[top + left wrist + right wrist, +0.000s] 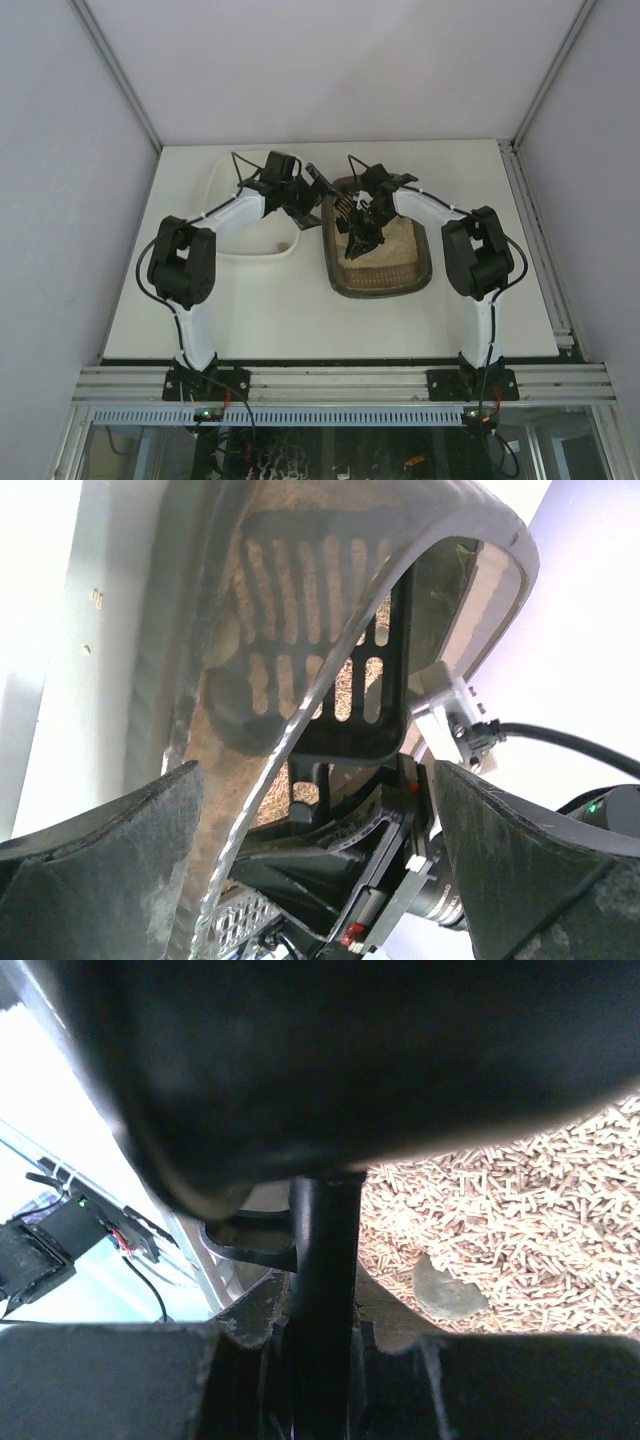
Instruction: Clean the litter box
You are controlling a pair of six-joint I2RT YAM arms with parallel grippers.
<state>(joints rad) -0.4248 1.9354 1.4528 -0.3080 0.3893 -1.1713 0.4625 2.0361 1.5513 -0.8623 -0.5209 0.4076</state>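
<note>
The dark litter box (381,291) with beige pellet litter lies right of centre. My right gripper (361,238) is over it, shut on the handle (324,1260) of a black slotted scoop (342,207), whose head is at the box's far left end. A grey lump (449,1289) lies on the litter (520,1190) beside the handle. My left gripper (311,196) is at the box's far left corner, jaws open and wide apart, with the box rim (300,730) running between them. The scoop head (388,680) shows beyond the rim.
A white plastic tray (236,256) lies left of the litter box, under my left arm. White enclosure walls stand on three sides. A metal rail (535,230) runs along the table's right edge.
</note>
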